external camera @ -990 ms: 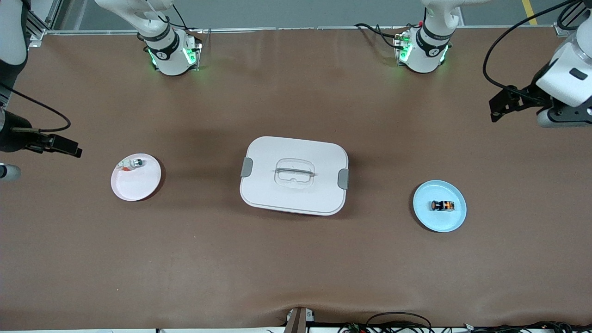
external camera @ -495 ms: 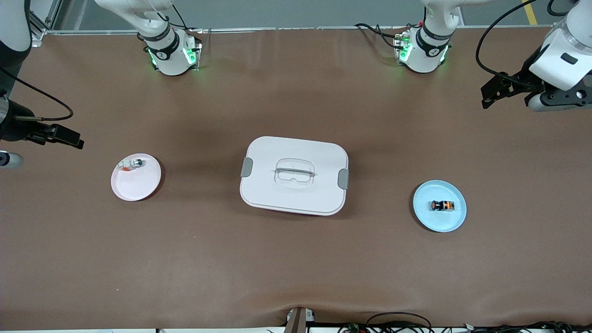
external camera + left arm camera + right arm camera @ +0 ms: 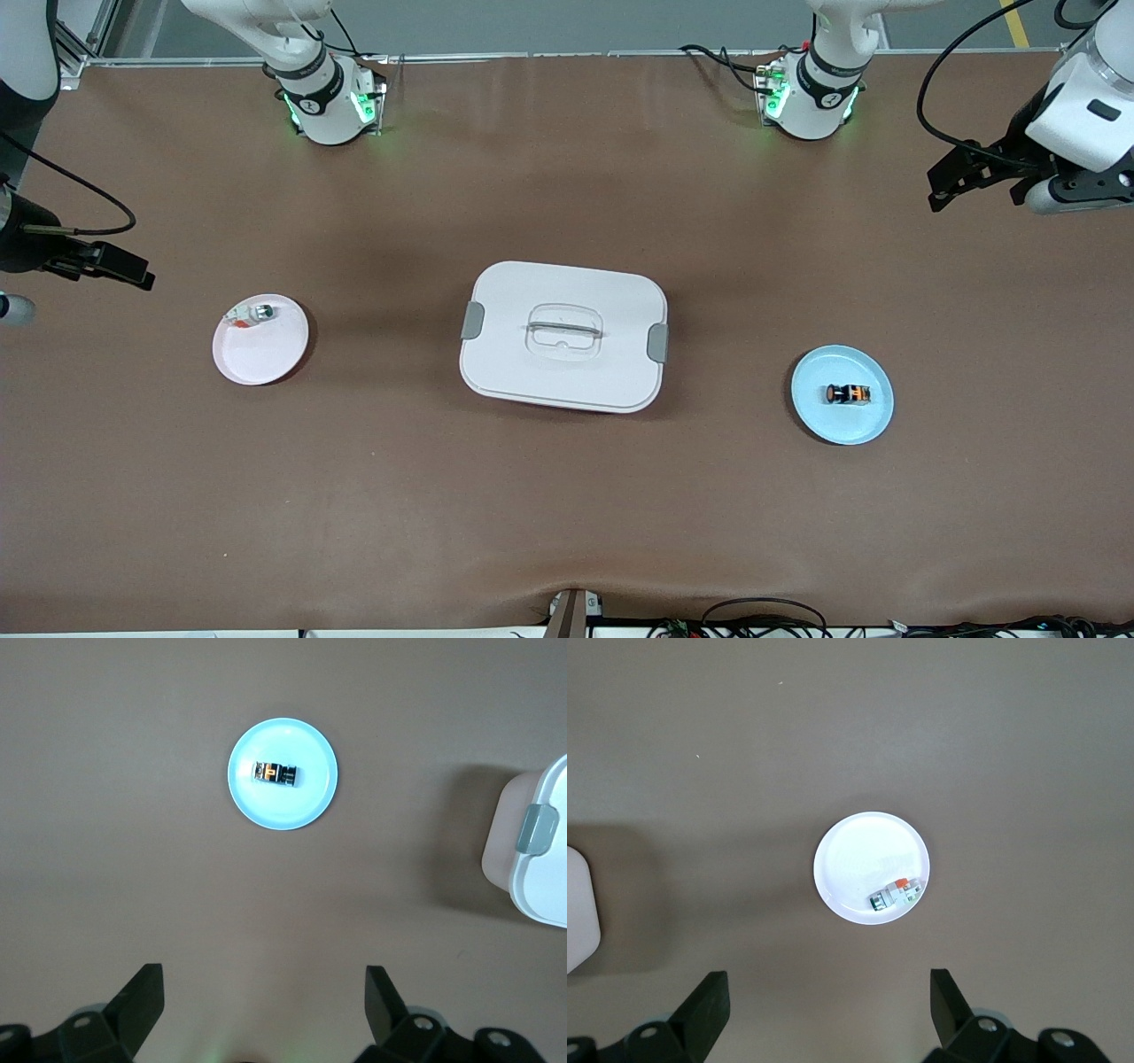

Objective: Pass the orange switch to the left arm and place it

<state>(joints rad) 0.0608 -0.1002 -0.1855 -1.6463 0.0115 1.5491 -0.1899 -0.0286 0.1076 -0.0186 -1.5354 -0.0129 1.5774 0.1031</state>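
Observation:
The orange switch (image 3: 848, 393) lies on its side on a light blue plate (image 3: 842, 421) toward the left arm's end of the table. It also shows in the left wrist view (image 3: 275, 773). The white box (image 3: 563, 335) stands in the middle of the table, lid on. My left gripper (image 3: 951, 182) is open and empty, high over bare table at the left arm's end, apart from the plate. In its own view (image 3: 264, 992) the jaws stand wide apart. My right gripper (image 3: 115, 263) is open and empty, high over the right arm's end; its own view (image 3: 829, 992) shows the same.
A pink plate (image 3: 266, 354) toward the right arm's end holds a small silver-and-white part with a red bit (image 3: 251, 314); both show in the right wrist view, the plate (image 3: 859, 859) and the part (image 3: 894, 896). The box's edge shows in the left wrist view (image 3: 540, 850).
Both grippers have shifted slightly upward in the front view, still open. The switch, the plates and the box have not moved.

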